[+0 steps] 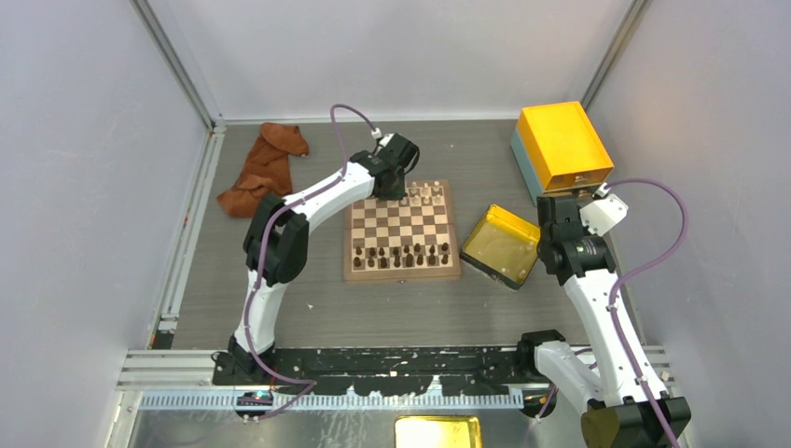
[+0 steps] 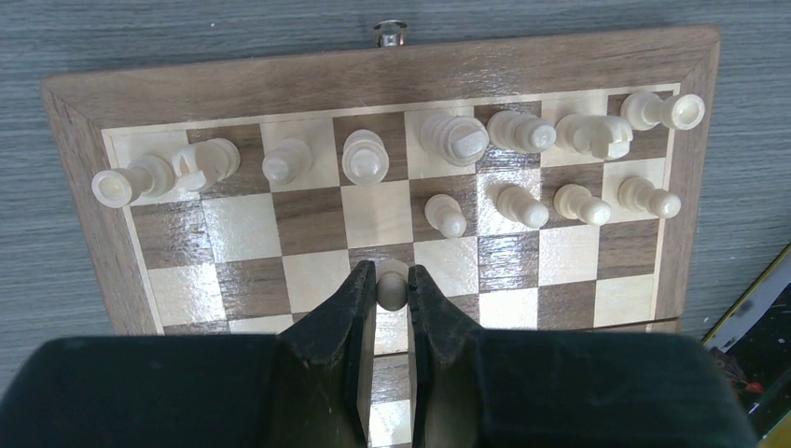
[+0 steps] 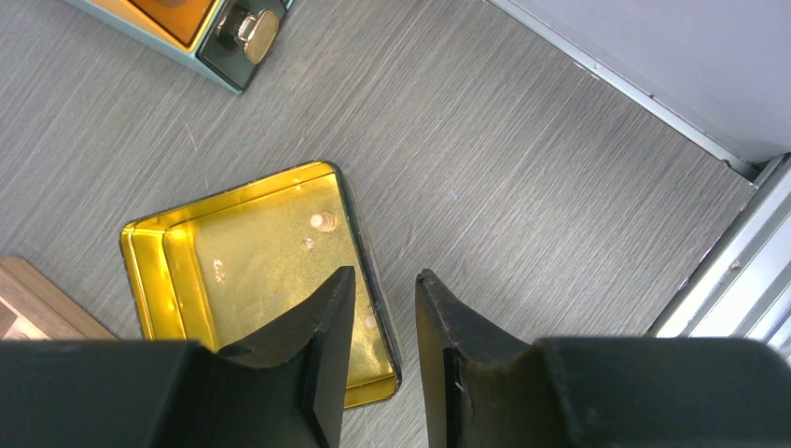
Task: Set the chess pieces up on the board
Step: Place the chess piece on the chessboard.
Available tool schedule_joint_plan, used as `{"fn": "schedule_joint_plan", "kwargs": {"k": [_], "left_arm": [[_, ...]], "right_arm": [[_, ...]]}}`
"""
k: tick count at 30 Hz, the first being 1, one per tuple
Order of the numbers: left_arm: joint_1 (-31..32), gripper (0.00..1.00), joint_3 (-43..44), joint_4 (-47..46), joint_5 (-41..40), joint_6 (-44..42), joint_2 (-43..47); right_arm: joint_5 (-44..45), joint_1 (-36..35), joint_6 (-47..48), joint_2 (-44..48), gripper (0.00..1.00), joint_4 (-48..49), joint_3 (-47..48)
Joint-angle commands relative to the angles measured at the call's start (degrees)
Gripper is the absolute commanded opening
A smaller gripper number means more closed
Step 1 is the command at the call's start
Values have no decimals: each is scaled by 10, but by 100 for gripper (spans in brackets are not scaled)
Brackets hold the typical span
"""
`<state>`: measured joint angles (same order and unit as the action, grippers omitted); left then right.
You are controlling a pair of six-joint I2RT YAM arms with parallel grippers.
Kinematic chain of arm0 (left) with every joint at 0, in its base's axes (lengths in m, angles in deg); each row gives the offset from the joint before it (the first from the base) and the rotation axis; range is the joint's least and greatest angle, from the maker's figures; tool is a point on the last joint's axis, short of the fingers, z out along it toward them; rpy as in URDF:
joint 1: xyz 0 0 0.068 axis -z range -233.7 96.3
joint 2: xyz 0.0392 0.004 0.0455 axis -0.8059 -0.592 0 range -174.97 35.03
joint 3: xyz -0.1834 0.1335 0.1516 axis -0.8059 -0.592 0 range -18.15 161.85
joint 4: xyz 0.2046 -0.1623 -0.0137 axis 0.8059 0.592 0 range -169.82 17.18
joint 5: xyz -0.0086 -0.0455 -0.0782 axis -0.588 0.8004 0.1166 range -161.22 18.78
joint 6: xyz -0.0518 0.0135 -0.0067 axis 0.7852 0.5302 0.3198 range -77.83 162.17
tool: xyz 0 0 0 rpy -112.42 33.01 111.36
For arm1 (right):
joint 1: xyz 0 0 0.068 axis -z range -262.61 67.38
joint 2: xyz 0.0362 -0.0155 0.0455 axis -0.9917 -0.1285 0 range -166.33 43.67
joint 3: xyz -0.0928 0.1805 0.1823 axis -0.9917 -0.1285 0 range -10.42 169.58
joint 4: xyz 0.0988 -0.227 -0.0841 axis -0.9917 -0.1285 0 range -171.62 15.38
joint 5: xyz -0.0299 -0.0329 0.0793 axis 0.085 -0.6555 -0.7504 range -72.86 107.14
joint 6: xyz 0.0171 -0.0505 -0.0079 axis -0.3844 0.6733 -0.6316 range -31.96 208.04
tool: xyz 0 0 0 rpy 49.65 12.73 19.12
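The board (image 2: 373,79) lies under my left gripper (image 2: 392,278), which is shut on a pale cream pawn (image 2: 392,289) just above a square in front of the cream rows. Eight cream pieces (image 2: 454,137) stand along the far row. Several cream pawns (image 2: 522,205) stand in the second row on the right half. In the top view the left gripper (image 1: 392,182) hovers over the board's (image 1: 401,273) far edge. My right gripper (image 3: 385,275) is open and holds nothing, above the rim of the golden tray (image 3: 233,261). Small cream pawns lie in that tray.
Dark brown chessmen (image 1: 401,254) fill the board's near rows. The golden tray (image 1: 502,245) sits right of the board. An orange-yellow box (image 1: 562,147) stands at the back right and a brown cloth (image 1: 266,168) at the back left. A metal rail (image 3: 737,271) runs beside the right gripper.
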<state>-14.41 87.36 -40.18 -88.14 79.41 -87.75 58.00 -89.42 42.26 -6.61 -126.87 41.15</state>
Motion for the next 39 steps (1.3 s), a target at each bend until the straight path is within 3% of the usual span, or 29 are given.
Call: {"fn": "schedule_joint_plan", "kwargs": {"k": [1,39], "left_arm": [[-3,0,6,-38,-11,11,-2],[-5,0,-8,-45,-51,44,-20]], "right_arm": [[23,-3,4,0,36,19,21],[20,-8,6,-4,36,25,12]]}}
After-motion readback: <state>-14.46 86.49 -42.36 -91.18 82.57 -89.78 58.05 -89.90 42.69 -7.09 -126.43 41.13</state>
